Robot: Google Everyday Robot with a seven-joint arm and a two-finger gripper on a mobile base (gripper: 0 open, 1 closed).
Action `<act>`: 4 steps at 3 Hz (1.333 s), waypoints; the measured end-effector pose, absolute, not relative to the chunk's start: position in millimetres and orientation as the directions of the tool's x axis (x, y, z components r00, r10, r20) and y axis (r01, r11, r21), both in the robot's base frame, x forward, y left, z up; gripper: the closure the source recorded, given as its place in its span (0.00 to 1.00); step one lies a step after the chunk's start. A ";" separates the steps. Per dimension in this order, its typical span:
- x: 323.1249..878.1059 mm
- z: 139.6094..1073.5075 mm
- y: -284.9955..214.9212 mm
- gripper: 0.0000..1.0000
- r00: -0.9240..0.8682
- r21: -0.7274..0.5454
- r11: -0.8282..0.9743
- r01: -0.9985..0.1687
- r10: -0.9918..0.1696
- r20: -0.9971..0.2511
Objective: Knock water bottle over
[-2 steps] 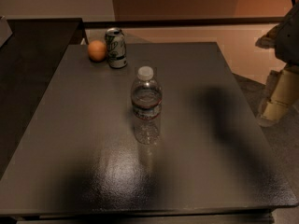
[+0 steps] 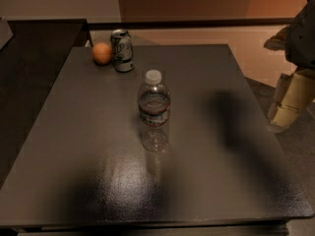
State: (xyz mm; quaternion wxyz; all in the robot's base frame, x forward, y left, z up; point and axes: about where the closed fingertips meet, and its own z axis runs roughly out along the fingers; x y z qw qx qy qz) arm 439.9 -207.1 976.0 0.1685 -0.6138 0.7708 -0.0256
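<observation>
While the water bottle [image 2: 154, 111] stands upright at frame centre, the gripper [image 2: 286, 109] hangs well apart at the right edge. It is spread open.

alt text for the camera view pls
A water bottle stands upright in the middle of a dark table. The gripper hangs beyond the table's right edge, apart from the bottle; an orange and a soda can sit at the far left.

Your arm [image 2: 302, 33] coming in high at the far right, past the right edge of the worktop [image 2: 236, 82], your gripper [image 2: 280, 117] angled downward, off that edge's far half, hanging over the floor
</observation>
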 end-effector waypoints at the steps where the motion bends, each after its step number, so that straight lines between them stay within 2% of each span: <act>1: 444.8 971.0 -189.3 0.00 -0.133 -0.232 0.206 -0.951 -0.946 -0.296; 4: 457.0 940.0 -101.3 0.00 0.043 -0.182 0.061 -0.981 -0.854 -0.519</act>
